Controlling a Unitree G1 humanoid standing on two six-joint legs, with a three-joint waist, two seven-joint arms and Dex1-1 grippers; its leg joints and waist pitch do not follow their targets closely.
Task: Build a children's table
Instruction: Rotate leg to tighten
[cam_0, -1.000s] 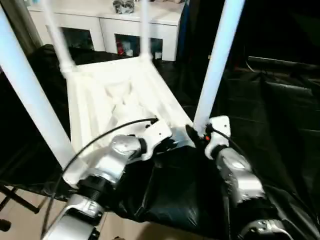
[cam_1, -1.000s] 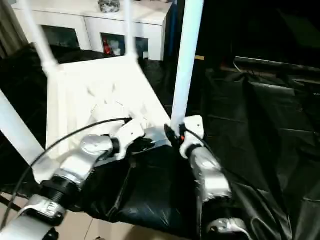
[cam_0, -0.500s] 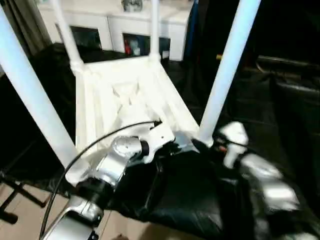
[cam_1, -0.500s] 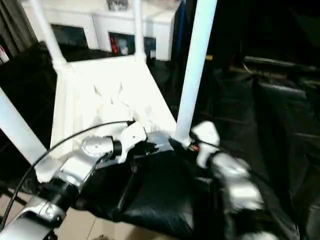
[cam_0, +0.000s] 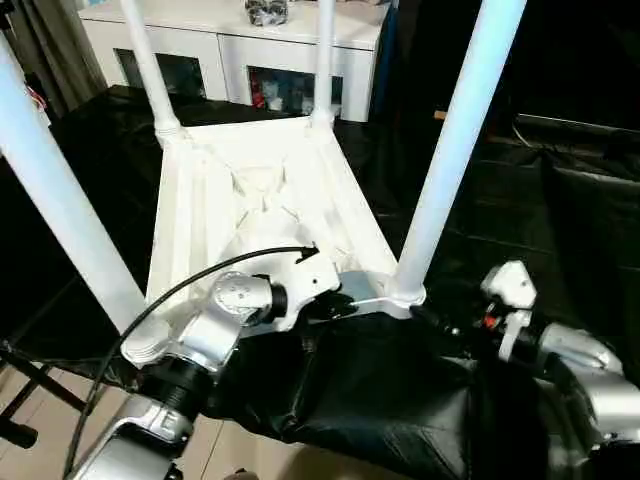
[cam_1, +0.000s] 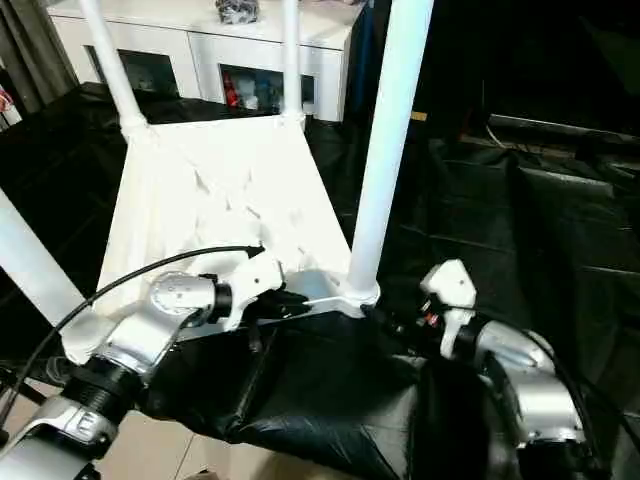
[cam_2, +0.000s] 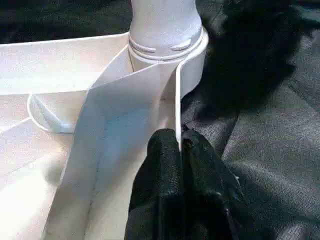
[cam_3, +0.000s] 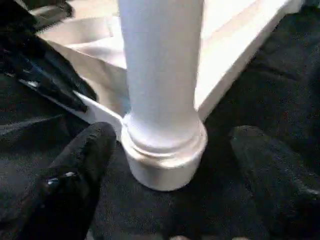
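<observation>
The children's table (cam_0: 260, 200) lies upside down on black cloth, its ribbed underside up and four white legs standing in the corner sockets. My left gripper (cam_0: 335, 303) is shut on the thin near rim (cam_2: 176, 100) of the top, just beside the near-right socket. The near-right leg (cam_0: 455, 140) rises from that socket (cam_3: 162, 150). My right gripper (cam_0: 435, 322) stands open a little back from the socket, one black finger (cam_3: 82, 160) on each side of it and touching nothing.
A white cabinet (cam_0: 230, 50) with glass doors stands behind the table. Black cloth (cam_0: 380, 390) covers the work surface and drapes over its near edge. A black stand foot (cam_0: 20, 395) shows on the light floor at lower left. The near-left leg (cam_0: 60, 200) stands close to my left arm.
My right gripper has opened and drawn back from the base of the near-right leg. The left gripper keeps its hold on the rim. The camera has shifted.
</observation>
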